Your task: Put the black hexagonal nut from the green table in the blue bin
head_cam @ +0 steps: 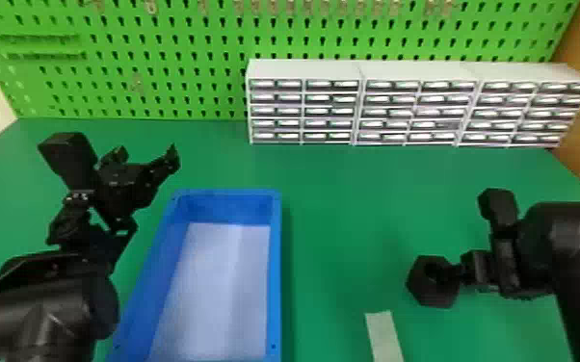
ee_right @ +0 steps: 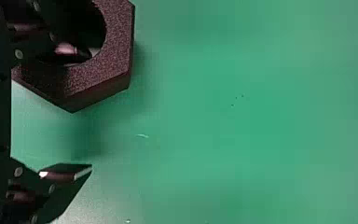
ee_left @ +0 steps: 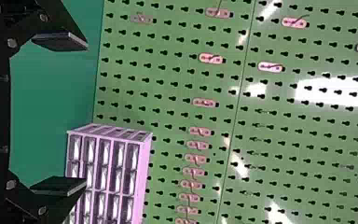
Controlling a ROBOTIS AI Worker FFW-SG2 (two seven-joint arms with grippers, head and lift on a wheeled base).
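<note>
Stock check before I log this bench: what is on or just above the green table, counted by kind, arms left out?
Nut: 1
Bin: 1
Drawer cabinets: 3
Pale strip: 1
Total: 6

The blue bin point(head_cam: 275, 269), with a pale bottom, lies on the green table point(head_cam: 342, 192) between the two arms. The left gripper point(head_cam: 147, 151), its fingers spread, is beyond the bin's left side. At the right, the right gripper point(head_cam: 452, 273) is at the black hexagonal nut point(head_cam: 432, 294). A pale strip point(head_cam: 383, 337) lies near the nut. White drawer units point(head_cam: 361, 103) stand before a green pegboard point(head_cam: 168, 53).
</note>
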